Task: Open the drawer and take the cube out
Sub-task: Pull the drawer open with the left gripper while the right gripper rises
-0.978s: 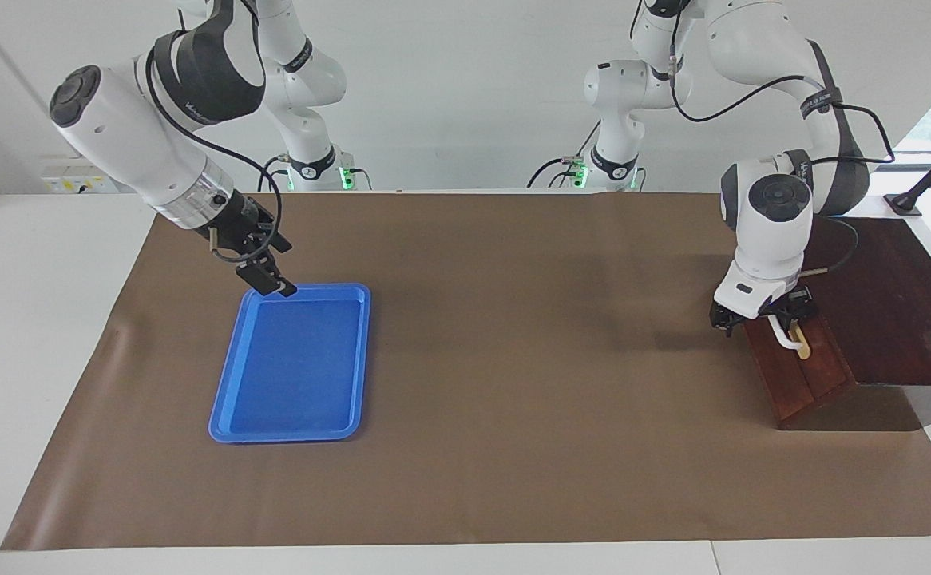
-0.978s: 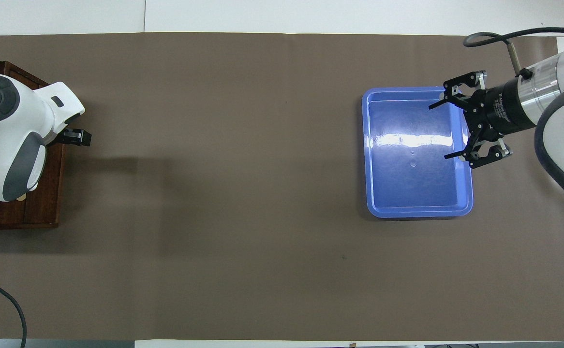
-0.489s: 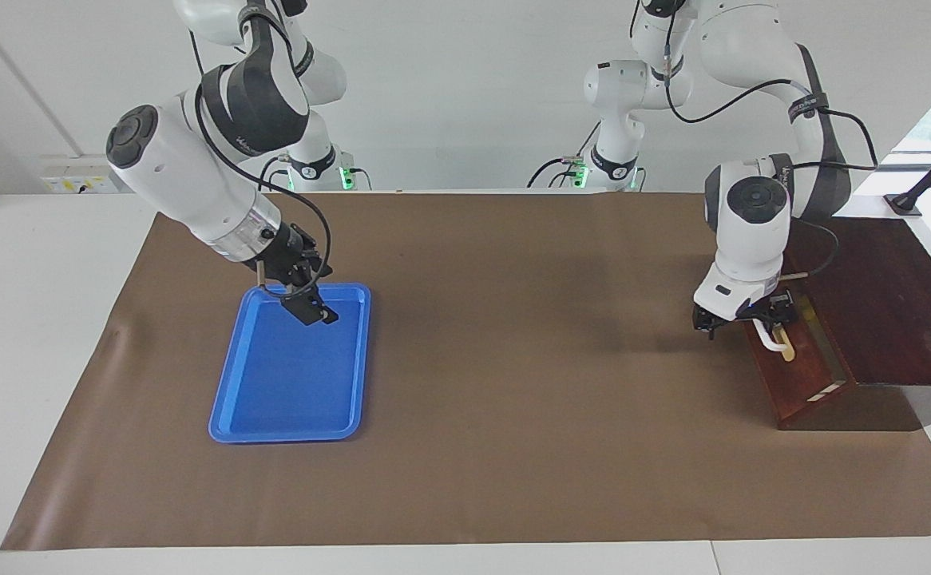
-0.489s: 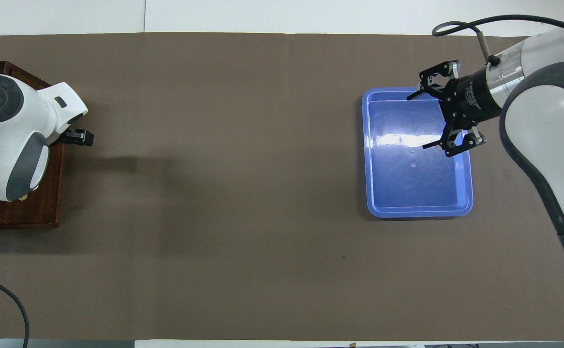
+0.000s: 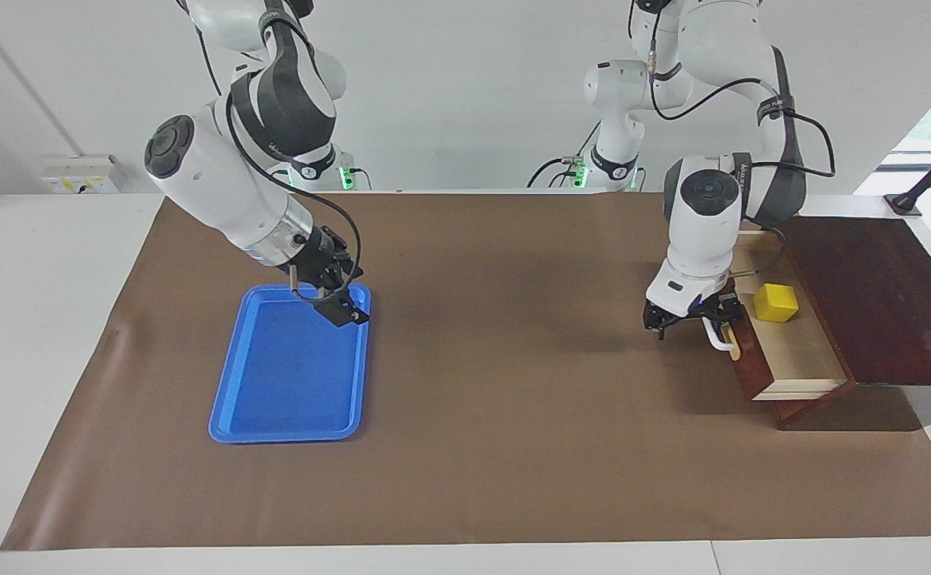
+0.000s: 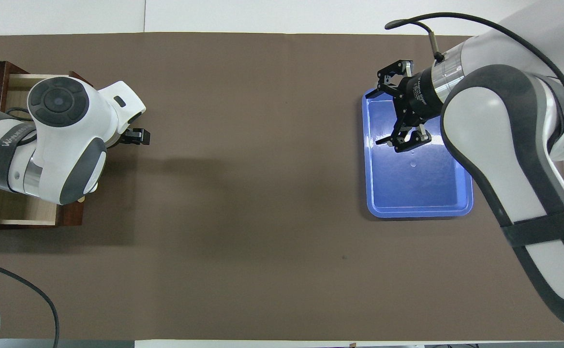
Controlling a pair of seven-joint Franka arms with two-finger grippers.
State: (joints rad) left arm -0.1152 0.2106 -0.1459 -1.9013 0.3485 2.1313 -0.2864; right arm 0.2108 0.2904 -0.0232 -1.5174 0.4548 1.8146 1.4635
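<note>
While left gripper is at drawer handle, cube inside

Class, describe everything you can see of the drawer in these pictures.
The drawer is wide and shallow, with a dark reddish-brown wood front, a white bar handle and a pale wood interior. It stands pulled open at the left arm's end of the table. The yellow cube rests inside it. The left gripper is at the handle.

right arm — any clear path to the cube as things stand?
Probably yes. The drawer is pulled open and the cube sits uncovered inside. The right hand is open over the blue tray; only the left hand, at the handle, crowds the drawer front.
</note>
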